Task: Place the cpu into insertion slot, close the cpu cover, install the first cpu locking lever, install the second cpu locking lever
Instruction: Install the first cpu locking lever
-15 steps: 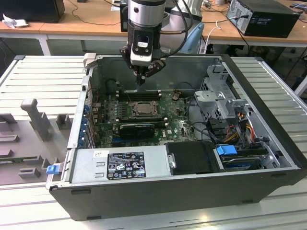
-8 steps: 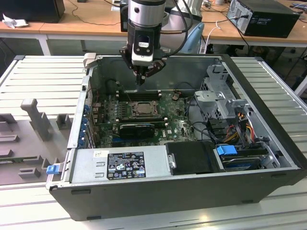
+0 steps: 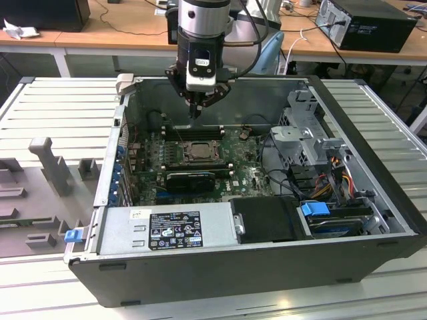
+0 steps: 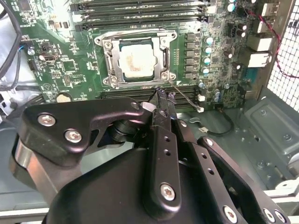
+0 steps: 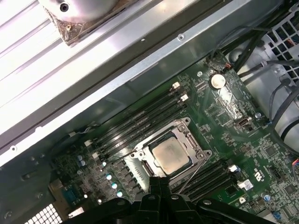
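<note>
The cpu [image 4: 137, 59] lies flat in the insertion slot [image 3: 193, 151] of the green motherboard, pale metal face up; the first wrist view shows the cpu [image 5: 170, 155] too. The silvery cpu cover [image 4: 108, 58] lies down around the chip, and its frame [image 5: 184, 135] borders the chip on all sides. My gripper [image 3: 195, 112] hangs above the board just behind the socket, its fingers pressed together with nothing between them. In both wrist views the gripper [image 4: 161, 93] [image 5: 159, 179] ends near the socket's edge. A thin wire bar [image 4: 184, 95] runs out from the socket corner.
The open computer case [image 3: 373, 153] walls in the board. Black memory slots [image 4: 140, 11] flank the socket. A power supply [image 3: 167, 230] sits at the front and a drive cage [image 3: 310, 143] with cables at the exterior view's right. A grey fixture [image 3: 50, 163] stands outside the case.
</note>
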